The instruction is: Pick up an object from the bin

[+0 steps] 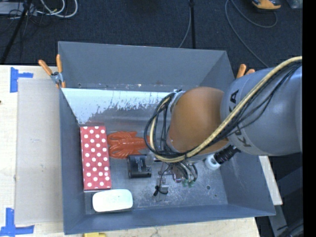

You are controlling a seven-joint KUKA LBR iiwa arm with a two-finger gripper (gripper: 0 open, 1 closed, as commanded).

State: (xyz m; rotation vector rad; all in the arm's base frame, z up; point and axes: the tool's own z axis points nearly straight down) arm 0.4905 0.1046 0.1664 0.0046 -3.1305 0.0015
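Note:
My gripper [168, 180] hangs low over the bin floor, right of the middle and near the front wall, partly hidden under the arm's orange cover. A small black blocky thing [138, 166] lies just to its left, apart from it. Behind that lies an orange-red soft toy [125, 143] with finger-like lobes. Nothing shows in the gripper.
A red box with white dots [96, 157] lies lengthwise along the bin's left side. A white rounded bar [112, 200] rests at the front left corner. The arm and its cables cover the bin's right half.

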